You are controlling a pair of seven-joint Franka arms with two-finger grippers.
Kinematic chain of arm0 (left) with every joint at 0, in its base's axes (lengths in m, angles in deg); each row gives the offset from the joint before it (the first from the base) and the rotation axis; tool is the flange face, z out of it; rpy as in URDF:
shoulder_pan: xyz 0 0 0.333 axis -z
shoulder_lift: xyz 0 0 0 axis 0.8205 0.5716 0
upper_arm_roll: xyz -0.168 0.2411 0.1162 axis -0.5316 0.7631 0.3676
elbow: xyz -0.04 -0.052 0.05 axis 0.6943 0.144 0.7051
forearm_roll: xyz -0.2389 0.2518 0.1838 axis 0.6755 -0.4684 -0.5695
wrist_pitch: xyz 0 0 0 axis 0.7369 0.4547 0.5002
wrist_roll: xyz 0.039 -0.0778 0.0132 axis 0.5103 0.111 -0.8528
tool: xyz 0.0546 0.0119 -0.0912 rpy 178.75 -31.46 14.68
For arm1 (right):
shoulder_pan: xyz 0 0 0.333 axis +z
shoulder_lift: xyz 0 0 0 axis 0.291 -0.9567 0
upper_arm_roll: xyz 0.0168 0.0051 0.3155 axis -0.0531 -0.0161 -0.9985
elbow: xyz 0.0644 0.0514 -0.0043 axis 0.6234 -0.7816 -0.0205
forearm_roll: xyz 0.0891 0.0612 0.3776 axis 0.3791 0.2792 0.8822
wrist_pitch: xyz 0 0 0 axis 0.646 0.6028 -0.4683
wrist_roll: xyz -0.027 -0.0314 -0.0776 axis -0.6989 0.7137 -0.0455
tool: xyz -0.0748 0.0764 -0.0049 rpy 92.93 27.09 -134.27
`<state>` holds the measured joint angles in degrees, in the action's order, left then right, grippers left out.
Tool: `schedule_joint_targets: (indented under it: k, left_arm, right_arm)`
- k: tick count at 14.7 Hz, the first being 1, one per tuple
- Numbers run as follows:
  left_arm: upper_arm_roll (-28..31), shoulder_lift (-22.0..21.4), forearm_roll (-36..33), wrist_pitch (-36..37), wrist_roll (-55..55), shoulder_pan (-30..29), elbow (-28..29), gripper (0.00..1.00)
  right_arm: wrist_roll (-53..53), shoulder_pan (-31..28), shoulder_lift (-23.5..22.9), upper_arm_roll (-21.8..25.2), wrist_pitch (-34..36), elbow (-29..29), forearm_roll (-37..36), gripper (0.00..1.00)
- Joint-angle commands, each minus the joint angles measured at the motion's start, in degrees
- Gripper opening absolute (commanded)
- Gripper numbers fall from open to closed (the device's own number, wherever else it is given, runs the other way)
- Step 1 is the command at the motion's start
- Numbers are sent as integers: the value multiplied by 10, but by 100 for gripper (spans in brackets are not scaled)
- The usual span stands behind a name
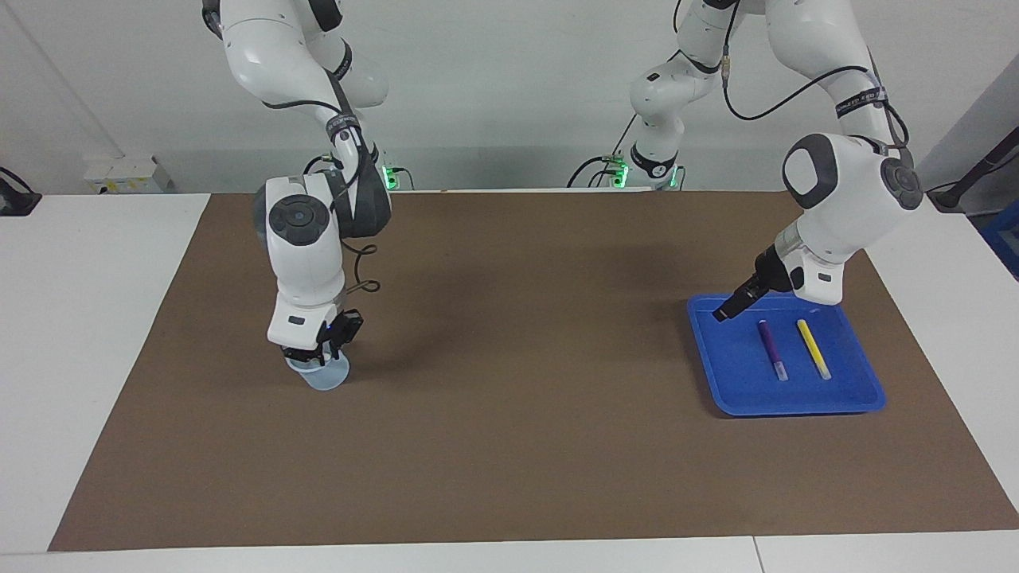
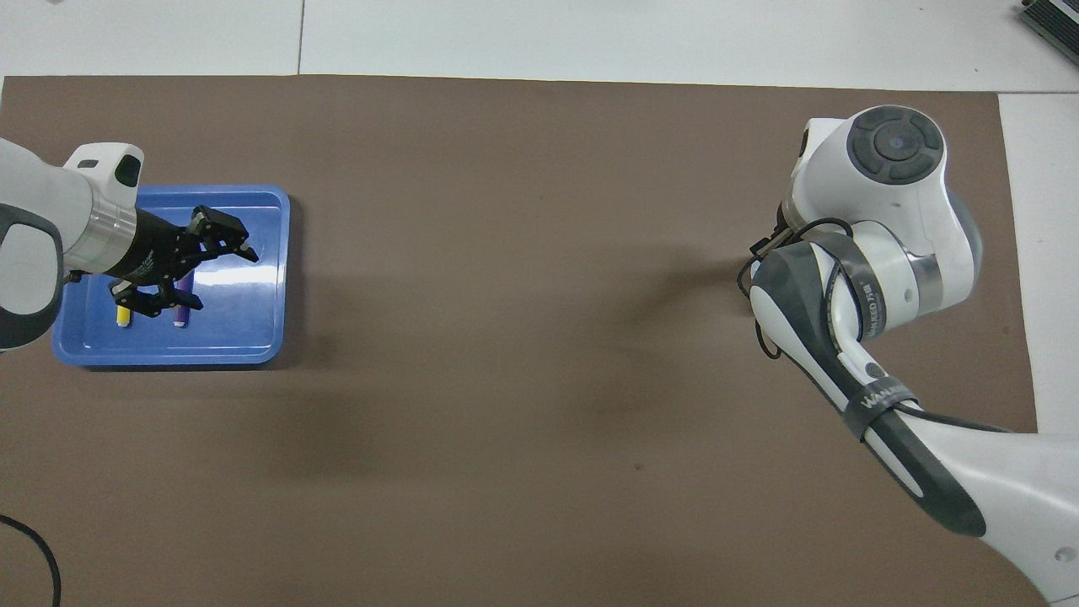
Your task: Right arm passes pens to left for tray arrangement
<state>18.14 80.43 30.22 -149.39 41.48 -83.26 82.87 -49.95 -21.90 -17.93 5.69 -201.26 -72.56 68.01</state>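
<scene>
Nearest the robots, the left end effector (image 1: 720,316) hangs over the corner of the shallow bright blue plastic tray (image 1: 740,386) that lies closest to them and toward the table's middle. Its jaws are spread wide and hold nothing. In that tray, at the left arm's end of the table, a slim purple marker pen (image 1: 771,348) and a slim yellow marker pen (image 1: 814,348) lie side by side, apart, pale caps pointing away from the robots.

A little farther out, at the right arm's end, the right arm (image 1: 306,255) points straight down and the right end effector (image 1: 316,360) is sunk into a small clear plastic cup (image 1: 325,377) on the brown mat (image 1: 517,446). Its fingers are closing, but whether they pinch a pen cannot be told, as no third pen shows.

The step in hand looks like fetching the last pen from the cup. The next move would call for a straight lift clear of the cup's rim, then a carry toward mid-table, with the left end effector coming off the tray to meet it.
</scene>
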Motion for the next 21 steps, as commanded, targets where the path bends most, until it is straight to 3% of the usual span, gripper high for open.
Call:
schedule_joint_targets:
  k: [1,4,13,21]
  left_arm:
    - [2,-14,10,12,-11,3,4,100]
    - [2,-14,10,12,-24,3,5,100]
    - [1,-14,10,10,-40,5,7,100]
    - [-1,-16,15,16,-52,4,8,100]
  right_arm:
    - [-11,-13,13,-6,-15,-23,7,12]
    - [-12,-13,13,-6,-13,-20,7,0]
    - [-11,-13,14,-6,53,34,10,0]
    - [-12,-13,67,-6,72,55,58,0]
